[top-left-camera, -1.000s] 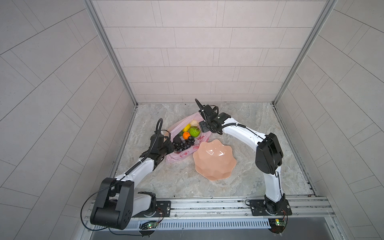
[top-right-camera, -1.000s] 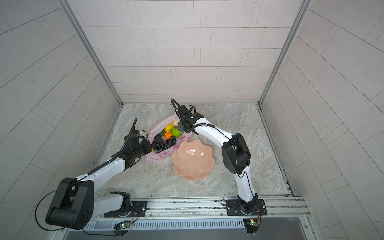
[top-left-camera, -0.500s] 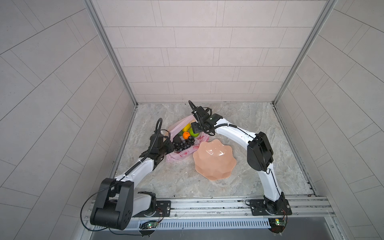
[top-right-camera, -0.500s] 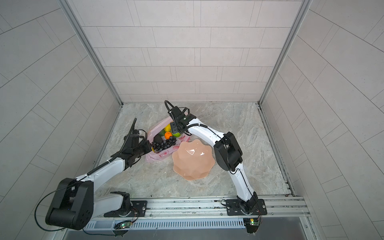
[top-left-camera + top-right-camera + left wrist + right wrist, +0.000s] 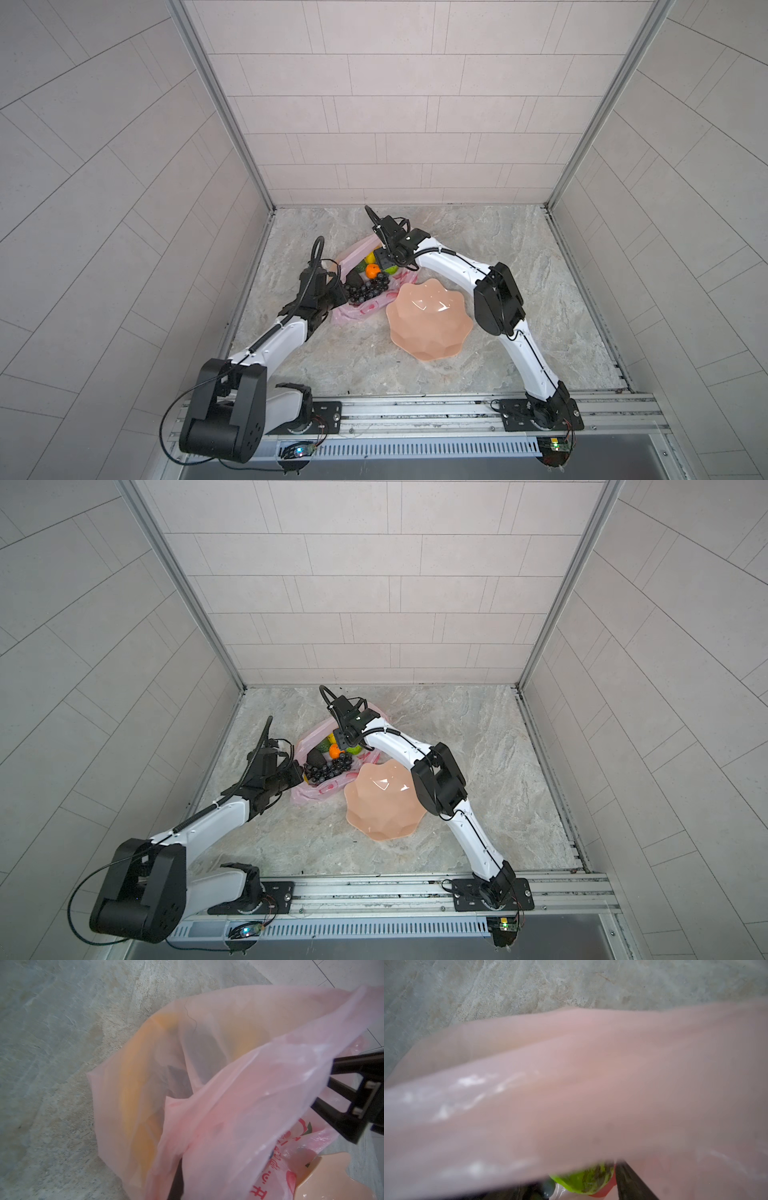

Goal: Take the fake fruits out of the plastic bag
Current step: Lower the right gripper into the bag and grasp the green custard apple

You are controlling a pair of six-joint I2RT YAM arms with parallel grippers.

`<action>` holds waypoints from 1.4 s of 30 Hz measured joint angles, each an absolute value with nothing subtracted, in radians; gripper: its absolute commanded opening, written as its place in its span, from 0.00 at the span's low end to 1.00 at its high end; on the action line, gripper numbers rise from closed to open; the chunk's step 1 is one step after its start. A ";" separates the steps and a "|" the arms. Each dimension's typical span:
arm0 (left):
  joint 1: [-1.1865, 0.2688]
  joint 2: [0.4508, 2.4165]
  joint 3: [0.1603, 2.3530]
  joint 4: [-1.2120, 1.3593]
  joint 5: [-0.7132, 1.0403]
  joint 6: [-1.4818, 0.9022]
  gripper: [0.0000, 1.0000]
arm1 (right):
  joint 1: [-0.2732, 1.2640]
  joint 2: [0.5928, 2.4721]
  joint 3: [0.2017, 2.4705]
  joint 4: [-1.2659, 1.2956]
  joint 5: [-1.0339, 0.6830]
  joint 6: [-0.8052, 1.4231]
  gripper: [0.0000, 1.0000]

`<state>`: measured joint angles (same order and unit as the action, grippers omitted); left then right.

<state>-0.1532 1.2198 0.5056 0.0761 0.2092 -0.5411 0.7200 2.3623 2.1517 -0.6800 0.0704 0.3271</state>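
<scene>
I am working with two grippers over one plastic bag, which is lying open on the desk. My left gripper is pinching fully closed on the bag's rim, and the pink film is draping across my left wrist view. My right gripper is reaching down into the bag's mouth with its jaws standing well apart, and I cannot tell whether they are pressing on anything. In both top views I am counting at least six fake fruits inside the bag. One orange is just below my right gripper. One yellow fruit and one green fruit are lying just beside that gripper. One dark avocado is sitting between the two grippers. One grape bunch is lying just beside my left gripper's tips. In my right wrist view the green fruit is sitting between my fingers, close against one finger. Through the bag wall, in my left wrist view, one long yellow shape is showing, and I cannot tell which fruit it is. One peach scalloped bowl is resting on the desk just beside the bag, nearer my base than my right gripper.
</scene>
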 measured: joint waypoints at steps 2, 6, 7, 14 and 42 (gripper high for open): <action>-0.153 1.220 0.506 0.076 0.209 -0.541 0.03 | 0.720 2.386 2.176 -0.693 0.078 0.310 0.68; -0.153 1.222 0.506 0.076 0.209 -0.541 0.03 | 0.720 2.432 2.218 -0.723 0.081 0.286 0.68; -0.153 1.223 0.506 0.076 0.209 -0.541 0.03 | 0.720 2.444 2.228 -0.730 0.083 0.282 0.68; -0.153 1.227 0.506 0.077 0.209 -0.541 0.03 | 0.720 2.463 2.246 -0.757 0.096 0.269 0.67; -0.154 1.227 0.506 0.075 0.205 -0.540 0.03 | 0.720 2.473 2.244 -0.792 0.143 0.287 0.45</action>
<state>-0.1535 1.2266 0.5056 0.0753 0.2054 -0.5400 0.7200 2.4725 2.2436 -0.7921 0.1432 0.2867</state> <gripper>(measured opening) 0.045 0.639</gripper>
